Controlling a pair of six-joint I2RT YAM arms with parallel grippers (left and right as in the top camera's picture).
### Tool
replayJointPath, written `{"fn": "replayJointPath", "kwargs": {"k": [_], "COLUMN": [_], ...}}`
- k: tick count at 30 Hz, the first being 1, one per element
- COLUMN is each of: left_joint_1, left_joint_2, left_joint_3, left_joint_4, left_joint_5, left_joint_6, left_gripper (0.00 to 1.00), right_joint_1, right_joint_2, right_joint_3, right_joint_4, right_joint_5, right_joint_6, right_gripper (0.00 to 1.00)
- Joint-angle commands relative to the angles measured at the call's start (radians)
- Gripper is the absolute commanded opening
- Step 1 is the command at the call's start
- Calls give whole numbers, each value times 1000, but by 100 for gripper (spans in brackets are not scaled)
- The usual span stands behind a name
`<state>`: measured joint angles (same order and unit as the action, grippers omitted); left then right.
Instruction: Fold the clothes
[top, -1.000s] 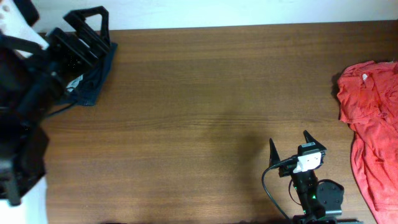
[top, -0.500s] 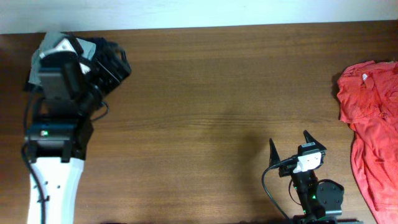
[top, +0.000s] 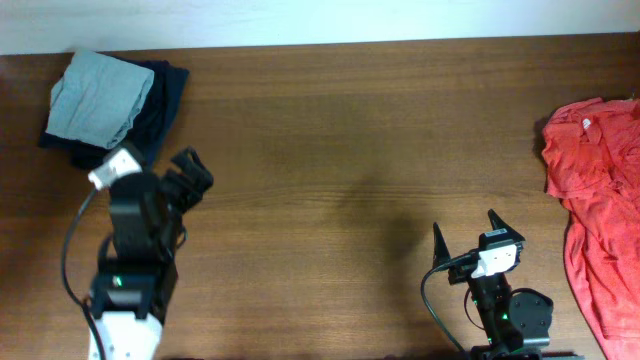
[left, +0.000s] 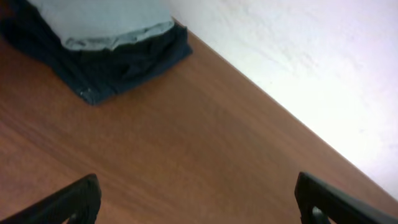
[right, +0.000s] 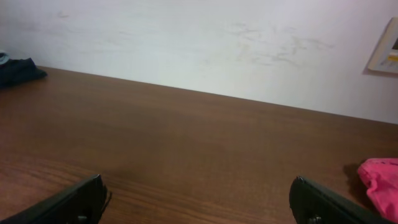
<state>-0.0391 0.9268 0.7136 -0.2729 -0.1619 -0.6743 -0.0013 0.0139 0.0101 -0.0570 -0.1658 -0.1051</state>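
Tee (top: 100, 98) folded on navy garment (top: 165, 100), far-left corner of desk (top: 340, 150); red shirt (top: 595, 190) crumpled at desk's right edge. Left pincer (top: 193, 175) on desk's left side and right pincer (top: 465, 222) at desk's near edge are both spread and empty. Judged between garments; next move calls for pulling the red shirt to mid-desk.

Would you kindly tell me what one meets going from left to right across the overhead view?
Folded grey-teal T-shirt → left gripper → right gripper → red shirt.
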Motion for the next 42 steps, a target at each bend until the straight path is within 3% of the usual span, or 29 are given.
{"fn": "replayJointPath", "kwargs": {"k": [1,5,9,20,42], "left_joint_1": [-5,-5,-5,-5,-5], "left_joint_2": [-92,-183,-234,-273,-462], "left_joint_3": [-142,-289,-365,-420,-705], "left_joint_4": [117,305,398,404,511], "left_joint_5": [-42,-45,-45,-44,-48], "left_joint_6": [13,13,17,39,44], "left_gripper": [99,99,99,99,99], "right_joint_1": [-7,-7,-7,-7,-7], "right_joint_2": [-8,-8,-8,-8,-8], "right_joint_3": [-5,-5,-5,-5,-5], "right_joint_4": [-7,-7,-7,-7,-7], "right_joint_5": [1,1,1,1,2], "right_joint_6": [2,2,2,2,2], "right_gripper": [99,99,99,99,99]}}
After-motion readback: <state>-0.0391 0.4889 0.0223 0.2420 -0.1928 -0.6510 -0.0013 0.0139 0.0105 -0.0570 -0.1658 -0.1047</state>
